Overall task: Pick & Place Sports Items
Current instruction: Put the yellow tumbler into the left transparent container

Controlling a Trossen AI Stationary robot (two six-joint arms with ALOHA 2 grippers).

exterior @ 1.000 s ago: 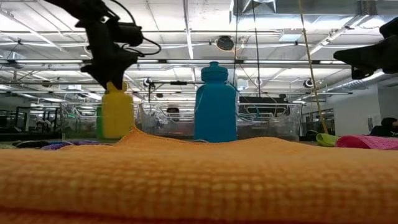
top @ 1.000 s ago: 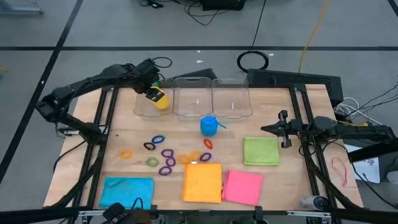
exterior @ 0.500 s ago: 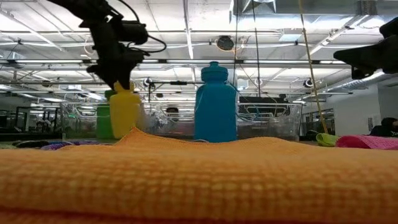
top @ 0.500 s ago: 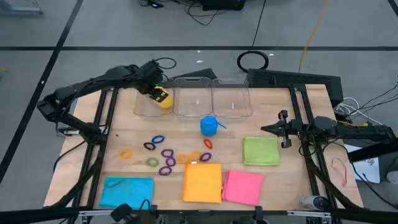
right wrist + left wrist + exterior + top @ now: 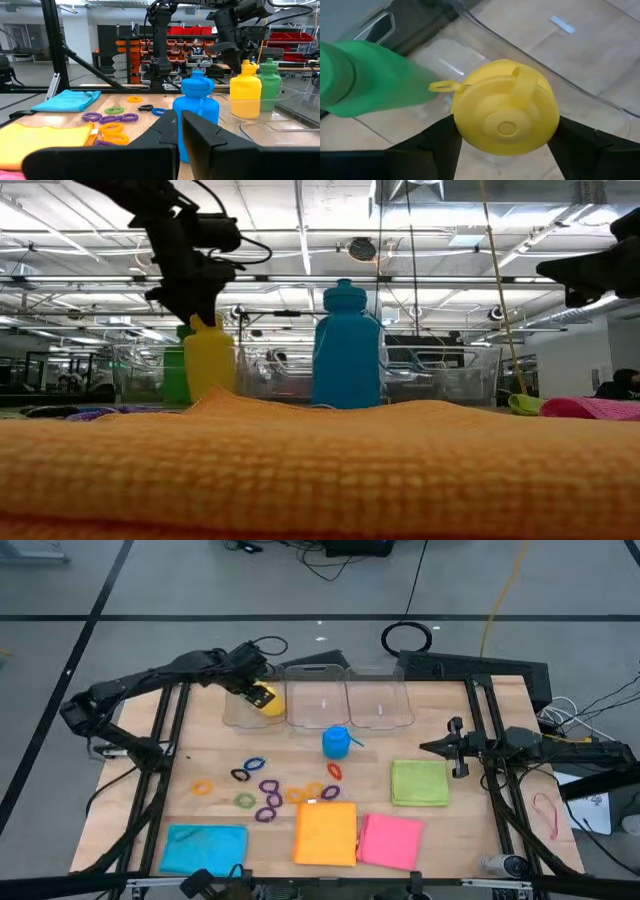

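Over leftmost clear plastic bin, left gripper jaws clamp small yellow plastic bottle beside green bottle; placing step, release next. Right gripper jaws closed, idle.

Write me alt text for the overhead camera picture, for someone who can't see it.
Seen from above, the left pincer holds a yellow bottle over the leftmost of three clear bins at the table's far edge. A blue bottle, scattered rings and four folded cloths lie nearer; the right pincer waits shut at the right.
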